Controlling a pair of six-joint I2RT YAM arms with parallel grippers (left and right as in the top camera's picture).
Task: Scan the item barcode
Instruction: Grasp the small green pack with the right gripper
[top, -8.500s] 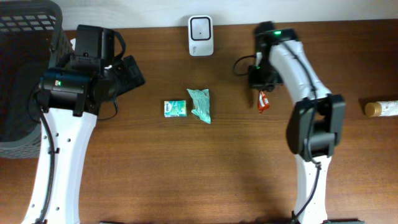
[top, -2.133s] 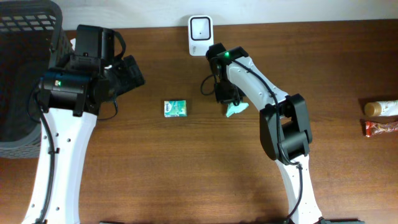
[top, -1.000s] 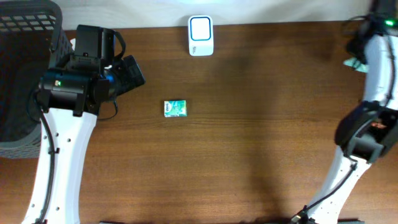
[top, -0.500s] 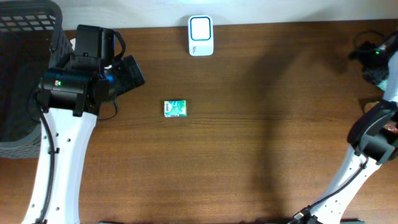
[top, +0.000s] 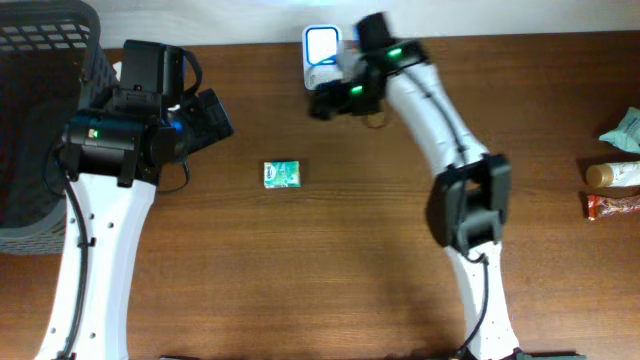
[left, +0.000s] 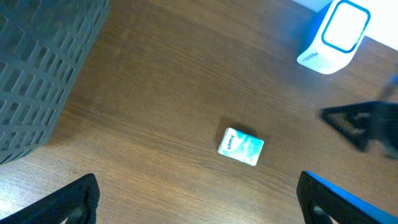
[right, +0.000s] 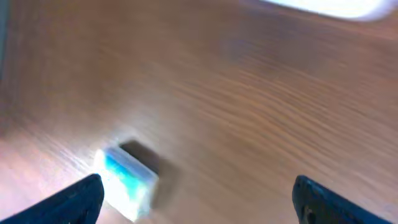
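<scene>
The item, a small green-and-white box (top: 282, 174), lies flat on the wooden table; it also shows in the left wrist view as the box (left: 241, 146) and, blurred, in the right wrist view as the box (right: 127, 177). The white barcode scanner (top: 320, 45) stands at the table's back edge, partly covered by my right arm. My right gripper (top: 322, 103) hovers open and empty just in front of the scanner, behind and right of the box. My left gripper (top: 210, 115) is open and empty, to the left of the box.
A dark mesh basket (top: 40, 110) stands at the far left. At the right edge lie a crumpled green packet (top: 625, 128), a bottle (top: 612, 174) and a red snack bar (top: 612, 205). The scanner (left: 336, 34) shows at the top right of the left wrist view.
My right arm has swung from the far right edge back to the scanner area with its jaws opened. The green packet now lies at the right edge. The left arm has not moved.
</scene>
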